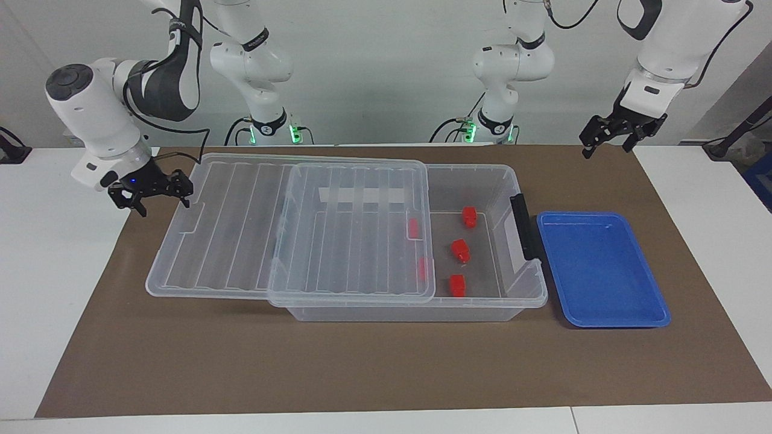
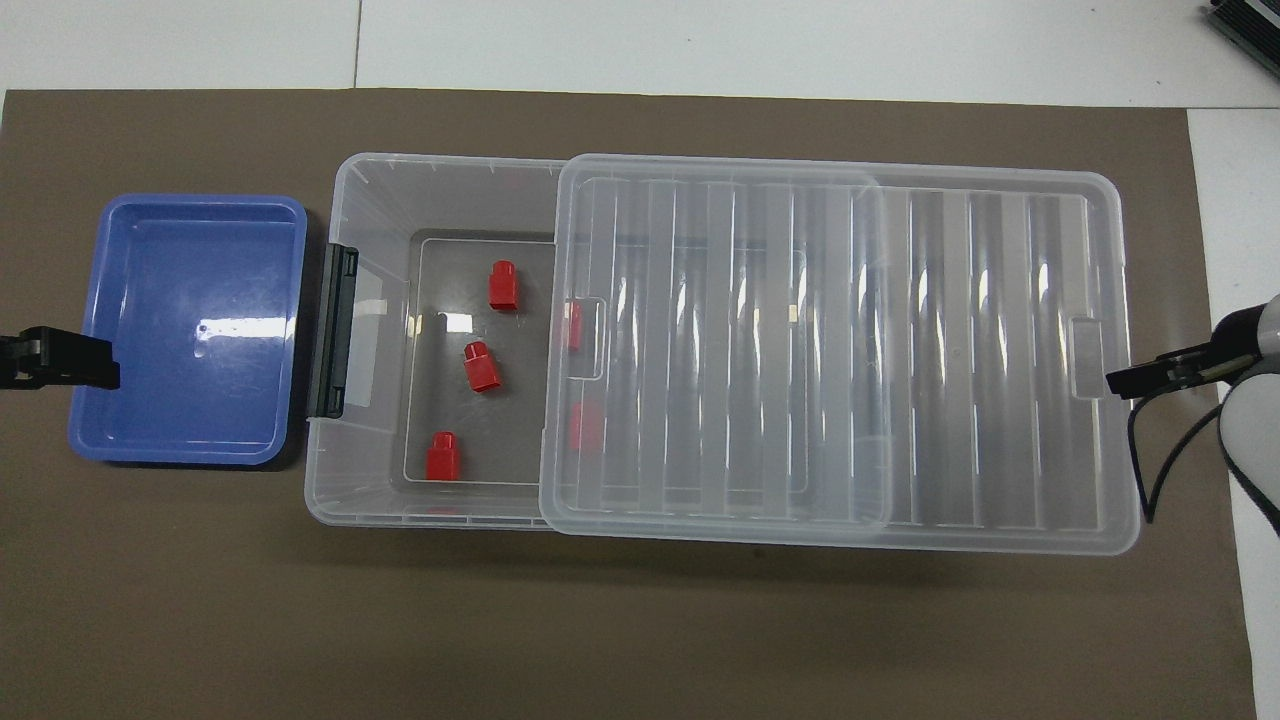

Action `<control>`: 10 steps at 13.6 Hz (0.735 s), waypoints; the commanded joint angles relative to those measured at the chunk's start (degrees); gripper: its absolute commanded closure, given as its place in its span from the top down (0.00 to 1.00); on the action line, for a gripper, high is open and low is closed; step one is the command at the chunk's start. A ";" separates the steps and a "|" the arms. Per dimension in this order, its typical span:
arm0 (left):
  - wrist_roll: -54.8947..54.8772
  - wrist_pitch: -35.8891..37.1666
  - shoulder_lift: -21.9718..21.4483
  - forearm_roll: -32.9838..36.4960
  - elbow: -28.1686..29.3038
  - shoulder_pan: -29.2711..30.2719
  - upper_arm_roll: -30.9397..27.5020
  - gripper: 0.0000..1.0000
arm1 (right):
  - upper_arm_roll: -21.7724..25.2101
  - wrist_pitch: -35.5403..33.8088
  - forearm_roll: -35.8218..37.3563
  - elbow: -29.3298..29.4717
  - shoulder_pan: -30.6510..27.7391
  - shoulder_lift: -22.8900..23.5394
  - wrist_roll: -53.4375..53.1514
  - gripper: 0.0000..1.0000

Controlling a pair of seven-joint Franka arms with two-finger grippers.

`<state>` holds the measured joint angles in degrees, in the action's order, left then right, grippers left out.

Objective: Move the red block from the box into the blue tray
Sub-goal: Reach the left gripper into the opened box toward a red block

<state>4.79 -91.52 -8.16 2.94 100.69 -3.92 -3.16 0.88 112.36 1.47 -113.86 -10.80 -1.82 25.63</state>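
Observation:
The clear box [image 1: 526,283] lies on the brown mat. Its ribbed lid [image 1: 241,241] is slid toward the right arm's end, so the end with the black latch [image 1: 523,226] is uncovered. Three red blocks [image 1: 469,217] [image 1: 461,250] [image 1: 457,285] lie in the uncovered part; two more [image 1: 414,228] [image 1: 423,268] show through the lid. The blue tray [image 1: 603,271] sits beside the latch end with nothing in it. My left gripper [image 1: 608,150] hangs open over the mat by the tray. My right gripper [image 1: 164,206] hangs open by the lid's outer end.
The brown mat [image 1: 362,361] covers most of the white table [image 1: 60,271]. In the overhead view the left gripper [image 2: 60,360] shows at the tray's outer rim [image 2: 90,300] and the right gripper [image 2: 1150,378] at the lid's end [image 2: 1100,350].

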 commanded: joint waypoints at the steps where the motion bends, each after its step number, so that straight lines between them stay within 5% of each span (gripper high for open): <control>1: -0.40 0.99 -1.07 -0.66 0.74 0.23 0.00 1.00 | -0.44 -3.55 0.90 2.15 0.34 -2.13 -2.24 1.00; 5: 0.30 0.90 -0.98 -0.66 0.30 -0.91 1.13 1.00 | -1.32 -5.22 0.90 3.28 3.06 -3.19 -10.14 1.00; 10: 7.93 -2.43 -0.89 -0.74 0.91 -3.27 4.74 1.00 | -1.41 -9.97 0.29 12.06 10.17 -1.79 -25.07 1.00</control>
<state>8.56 -92.03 -8.22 2.85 100.69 -5.31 1.22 -0.33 104.44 1.47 -106.05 -2.48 -4.81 6.32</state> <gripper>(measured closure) 0.000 0.000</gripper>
